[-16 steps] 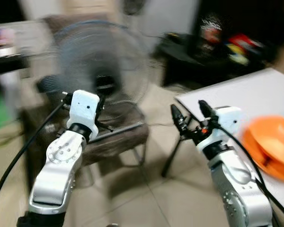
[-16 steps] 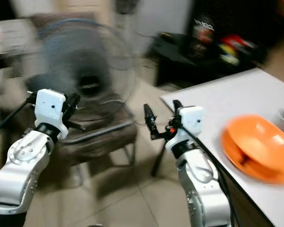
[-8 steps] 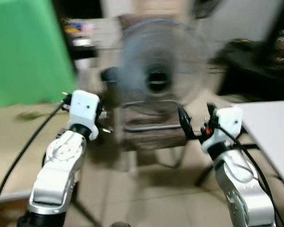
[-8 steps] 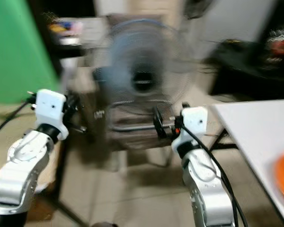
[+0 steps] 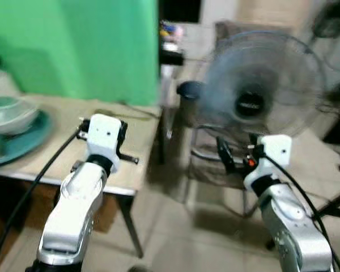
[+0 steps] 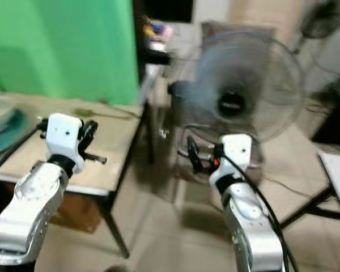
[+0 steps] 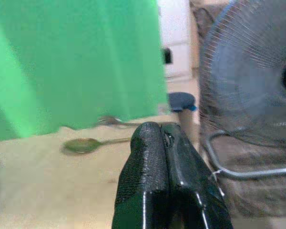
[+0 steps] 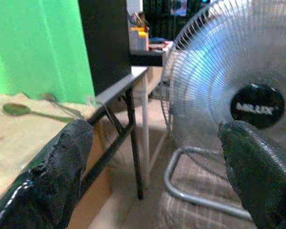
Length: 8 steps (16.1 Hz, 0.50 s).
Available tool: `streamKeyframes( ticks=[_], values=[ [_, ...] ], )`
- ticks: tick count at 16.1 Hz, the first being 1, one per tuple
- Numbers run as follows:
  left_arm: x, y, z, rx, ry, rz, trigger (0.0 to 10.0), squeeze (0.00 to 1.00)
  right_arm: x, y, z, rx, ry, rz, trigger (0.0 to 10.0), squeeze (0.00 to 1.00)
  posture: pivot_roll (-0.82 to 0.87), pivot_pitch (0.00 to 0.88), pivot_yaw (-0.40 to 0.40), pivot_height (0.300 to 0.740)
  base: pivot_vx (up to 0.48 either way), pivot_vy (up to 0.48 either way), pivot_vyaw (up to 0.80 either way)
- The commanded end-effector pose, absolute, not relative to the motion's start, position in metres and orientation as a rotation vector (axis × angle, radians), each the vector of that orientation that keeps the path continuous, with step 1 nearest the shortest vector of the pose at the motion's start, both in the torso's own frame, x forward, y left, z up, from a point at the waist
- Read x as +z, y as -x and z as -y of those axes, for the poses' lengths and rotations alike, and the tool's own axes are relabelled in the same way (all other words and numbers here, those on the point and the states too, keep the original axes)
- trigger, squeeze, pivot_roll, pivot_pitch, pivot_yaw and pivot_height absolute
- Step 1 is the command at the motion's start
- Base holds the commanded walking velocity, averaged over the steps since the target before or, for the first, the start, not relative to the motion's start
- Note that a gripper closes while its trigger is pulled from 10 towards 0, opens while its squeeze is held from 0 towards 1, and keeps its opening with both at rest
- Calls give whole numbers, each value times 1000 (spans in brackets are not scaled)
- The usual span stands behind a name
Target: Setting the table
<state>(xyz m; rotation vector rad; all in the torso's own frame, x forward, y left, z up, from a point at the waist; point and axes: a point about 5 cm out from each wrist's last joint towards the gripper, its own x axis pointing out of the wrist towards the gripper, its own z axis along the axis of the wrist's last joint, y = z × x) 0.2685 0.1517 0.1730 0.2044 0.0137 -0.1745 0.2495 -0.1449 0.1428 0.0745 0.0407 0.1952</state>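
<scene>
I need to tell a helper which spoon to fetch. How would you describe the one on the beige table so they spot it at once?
Start at the big green backdrop; the beige table stands right in front of it. The spoon lies flat near the table's far edge, close to the backdrop. It is the slim one, with a long thin handle, unlike the round bowl on its teal plate at the table's other end.
</scene>
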Motion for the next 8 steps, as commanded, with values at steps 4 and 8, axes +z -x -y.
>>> streamKeyframes(
  ticks=[4,8],
  values=[
    [175,-272,-154,-140,-226,3,10000,0,144,-250,131,280,-58,-52,10000,1000,87,0,-39,740,0,0,800],
    [175,-273,-156,-127,-243,1,10000,0,140,-263,142,150,1,-60,10000,0,106,0,-61,740,0,-360,0]
  ],
)
